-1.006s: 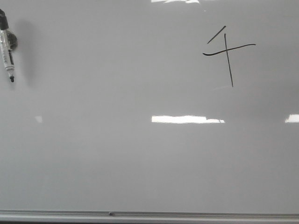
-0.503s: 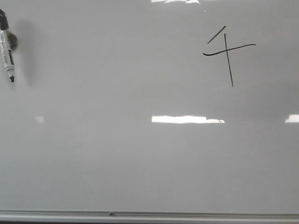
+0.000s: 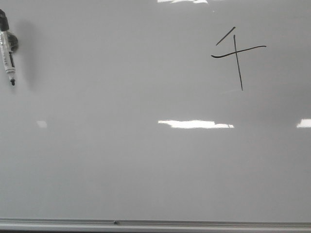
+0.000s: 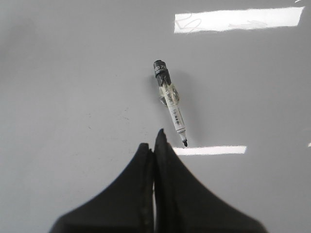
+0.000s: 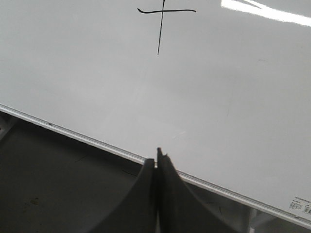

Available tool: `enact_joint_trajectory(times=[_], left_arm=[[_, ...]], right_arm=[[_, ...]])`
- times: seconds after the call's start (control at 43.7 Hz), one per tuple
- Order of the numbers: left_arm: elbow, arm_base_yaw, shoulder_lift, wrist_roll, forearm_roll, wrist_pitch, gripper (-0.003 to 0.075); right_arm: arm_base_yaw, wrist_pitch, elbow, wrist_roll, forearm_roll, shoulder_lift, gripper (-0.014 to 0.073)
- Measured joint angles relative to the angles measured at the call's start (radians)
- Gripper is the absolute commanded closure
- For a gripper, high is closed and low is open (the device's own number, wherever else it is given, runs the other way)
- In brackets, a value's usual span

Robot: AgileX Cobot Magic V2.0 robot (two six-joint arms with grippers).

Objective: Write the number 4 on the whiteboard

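The number 4 (image 3: 236, 54) is drawn in thin black lines on the upper right of the whiteboard (image 3: 146, 165); its bar and lower stroke show in the right wrist view (image 5: 160, 19). A white-and-black marker pen (image 3: 7, 53) lies on the board at the far left, tip toward the board's metal edge, also in the left wrist view (image 4: 171, 103). My left gripper (image 4: 154, 141) is shut and empty, just short of the pen's tip. My right gripper (image 5: 158, 158) is shut and empty over the board's metal edge (image 5: 97, 141). Neither gripper shows in the front view.
The whiteboard's thin metal bottom edge (image 3: 155, 224) runs along the near side. Beyond it a dark surface (image 5: 53, 184) lies under the right gripper. Bright light reflections (image 3: 194, 124) sit mid-board. A small label (image 5: 300, 206) is at the board's corner.
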State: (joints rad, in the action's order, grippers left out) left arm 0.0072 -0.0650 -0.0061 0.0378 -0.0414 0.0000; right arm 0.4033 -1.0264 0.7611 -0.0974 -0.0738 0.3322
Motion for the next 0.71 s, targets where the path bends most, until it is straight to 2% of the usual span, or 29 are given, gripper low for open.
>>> enact_joint_trajectory(times=[0.526,0.595,0.709], left_arm=[[0.0,0.0,0.0,0.0,0.0,0.0,0.0741],[0.0,0.0,0.0,0.002,0.0,0.0,0.0741],[0.0,0.0,0.0,0.002,0.0,0.0,0.0741]], right_arm=[[-0.012,0.009,-0.02,0.0,-0.004,-0.026,0.0665],[-0.045,0.062,-0.063,0.0,-0.015,-0.068,0.0665],[-0.133,0.245,-0.212,0.0,-0.016,-0.161,0.0665]])
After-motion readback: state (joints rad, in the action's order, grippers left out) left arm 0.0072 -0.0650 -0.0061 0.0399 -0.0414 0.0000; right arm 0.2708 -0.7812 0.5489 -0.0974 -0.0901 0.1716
